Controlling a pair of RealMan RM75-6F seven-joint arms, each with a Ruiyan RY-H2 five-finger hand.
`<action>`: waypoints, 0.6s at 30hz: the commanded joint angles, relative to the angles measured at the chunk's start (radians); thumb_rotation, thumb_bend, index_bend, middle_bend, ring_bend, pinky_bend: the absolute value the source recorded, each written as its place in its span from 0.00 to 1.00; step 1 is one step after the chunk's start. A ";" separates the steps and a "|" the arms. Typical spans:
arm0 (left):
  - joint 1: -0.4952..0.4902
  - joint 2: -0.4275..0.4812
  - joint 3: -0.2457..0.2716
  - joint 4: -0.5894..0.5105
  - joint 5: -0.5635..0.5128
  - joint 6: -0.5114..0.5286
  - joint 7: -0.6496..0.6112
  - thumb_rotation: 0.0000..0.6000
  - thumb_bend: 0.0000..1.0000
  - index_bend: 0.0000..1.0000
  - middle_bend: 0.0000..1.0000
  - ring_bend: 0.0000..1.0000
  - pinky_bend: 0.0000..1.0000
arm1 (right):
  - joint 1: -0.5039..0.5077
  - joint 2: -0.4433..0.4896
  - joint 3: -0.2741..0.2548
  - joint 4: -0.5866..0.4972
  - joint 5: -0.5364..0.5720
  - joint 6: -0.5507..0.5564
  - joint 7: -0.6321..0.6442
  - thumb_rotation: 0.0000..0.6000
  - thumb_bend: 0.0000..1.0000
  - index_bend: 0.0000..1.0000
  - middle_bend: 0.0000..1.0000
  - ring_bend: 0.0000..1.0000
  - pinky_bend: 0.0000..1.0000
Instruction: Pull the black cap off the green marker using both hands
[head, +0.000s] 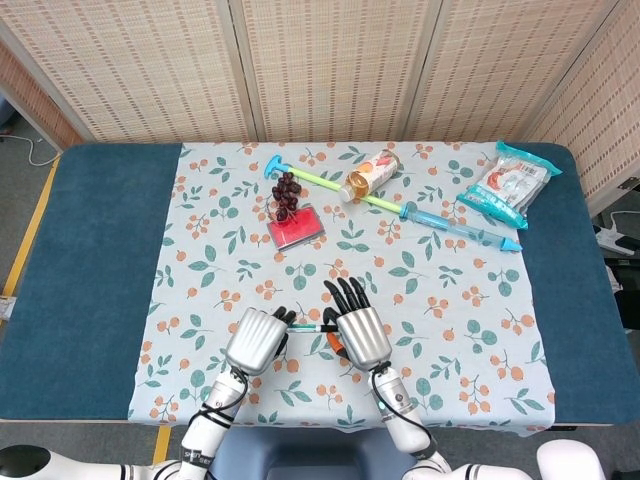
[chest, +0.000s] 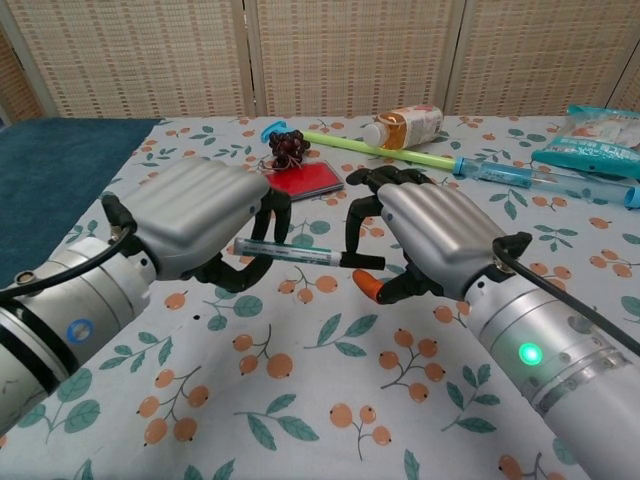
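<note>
— What's on your screens, biggest thing first?

— I see the long table with dark blue felt ends (head: 95, 250), covered in the middle by a pale cotton cloth printed with orange berries and green leaves (head: 460, 300). Behind it stand woven cane screens (head: 330, 65).

— And the arms?

— My left hand (chest: 195, 215), a ribbed silver shell with black jointed fingers, has those fingers curled under and clamped round the slim green marker with a white label (chest: 285, 251). The marker lies level, off the cloth, between the two hands near the table's front edge. My right hand (chest: 430, 235), same brushed-metal back, has its black fingers bent down at the marker's black cap (chest: 360, 261). Whether they truly pinch the cap, I cannot tell; the cap sits on the marker.

— Anything under the right hand?

— A small orange tip (chest: 367, 285) pokes out beside its palm; I can't say what it is.

— The far side?

— A crinkly teal-and-white snack packet (head: 510, 185), a long thin lime and blue plastic rod (head: 400, 207), a tan bottle lying on its side (head: 368, 174), a flat glossy red rectangular case (head: 296, 228), and a cluster of dark round grapes (head: 287, 190) just beside it.
</note>
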 joint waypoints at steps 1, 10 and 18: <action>0.000 0.001 0.002 -0.003 0.003 0.001 0.001 1.00 0.61 0.90 1.00 0.91 1.00 | 0.000 -0.002 0.000 0.002 0.000 0.002 -0.001 1.00 0.24 0.52 0.08 0.00 0.00; 0.003 0.002 0.006 -0.011 0.010 0.004 0.001 1.00 0.61 0.90 1.00 0.91 1.00 | 0.002 -0.008 0.003 0.008 0.003 0.004 -0.003 1.00 0.27 0.62 0.10 0.00 0.00; 0.006 0.002 0.006 -0.007 0.007 0.003 -0.004 1.00 0.61 0.90 1.00 0.91 1.00 | 0.002 -0.011 0.006 0.012 0.002 0.011 0.003 1.00 0.37 0.69 0.14 0.00 0.00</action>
